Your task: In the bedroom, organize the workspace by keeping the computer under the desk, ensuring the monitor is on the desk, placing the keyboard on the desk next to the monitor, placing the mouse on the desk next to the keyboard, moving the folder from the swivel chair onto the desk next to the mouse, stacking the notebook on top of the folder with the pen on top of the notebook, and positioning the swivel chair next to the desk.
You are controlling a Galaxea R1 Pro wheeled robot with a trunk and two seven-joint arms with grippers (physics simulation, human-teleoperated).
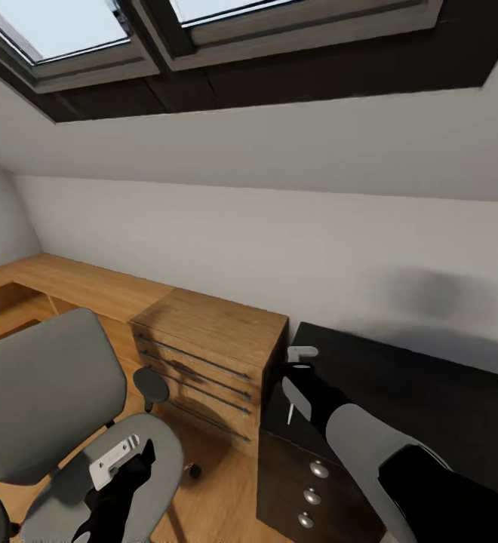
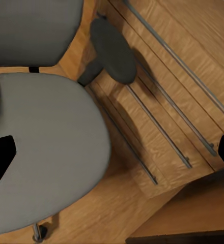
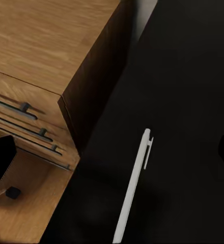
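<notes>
Right gripper [image 3: 112, 162] hangs over the pen [image 3: 135, 185], jaws spread wide. That pen lies flat on the black table [image 3: 188, 76], near the wood cabinet [image 3: 46, 46], long axis crossing the jaws. Left gripper [image 2: 112, 157], also open, is over the chair [image 2: 46, 147].

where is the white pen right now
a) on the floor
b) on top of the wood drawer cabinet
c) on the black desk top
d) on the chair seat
c: the pen lies flat on the glossy black desk, beside the edge that faces the wood cabinet; the grey chair seat has nothing on it.
</notes>
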